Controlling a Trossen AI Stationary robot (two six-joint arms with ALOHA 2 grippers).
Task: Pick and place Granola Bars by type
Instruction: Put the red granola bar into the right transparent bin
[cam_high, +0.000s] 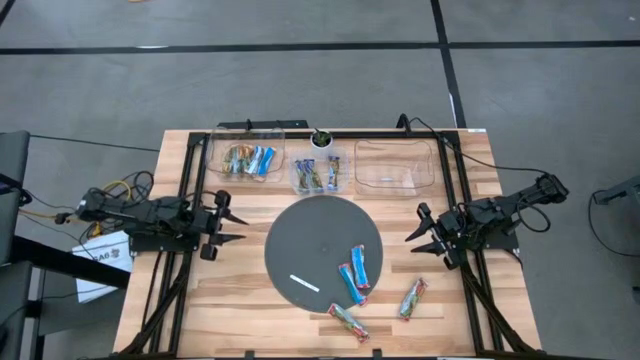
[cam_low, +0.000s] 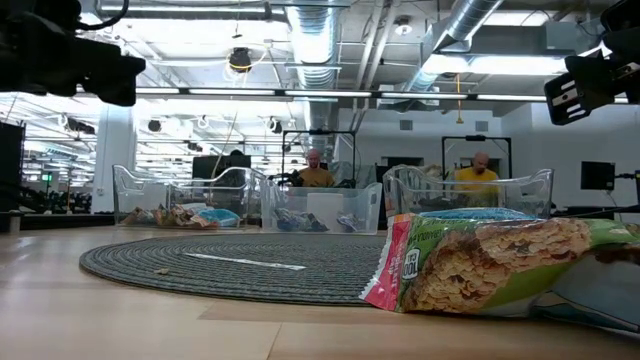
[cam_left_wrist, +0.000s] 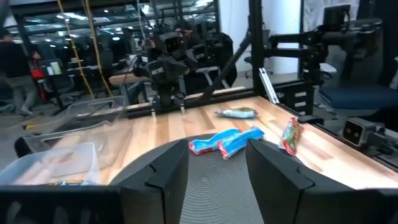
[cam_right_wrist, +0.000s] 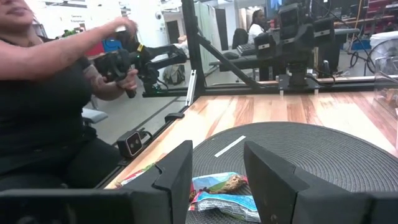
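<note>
The left tool (cam_high: 232, 227) hovers over the wooden table (cam_high: 200, 300), fingers apart and empty. Three clear plastic bins (cam_high: 248, 152) line the far edge; two already hold bars. Four shiny oblong granola bars (cam_high: 355, 278) remain on and beside the round ribbed dark mat (cam_high: 310, 245). The right tool (cam_high: 428, 235), fingers apart and empty, seems best placed to fetch one next.

left arm stretched in over the table's left edge, left gripper (cam_high: 232, 225) hanging just left of the round grey mat (cam_high: 322, 252), fingers spread and empty, right arm mirroring it from the right edge, right gripper (cam_high: 421, 236) just right of the mat, also apart, holding nothing
</note>
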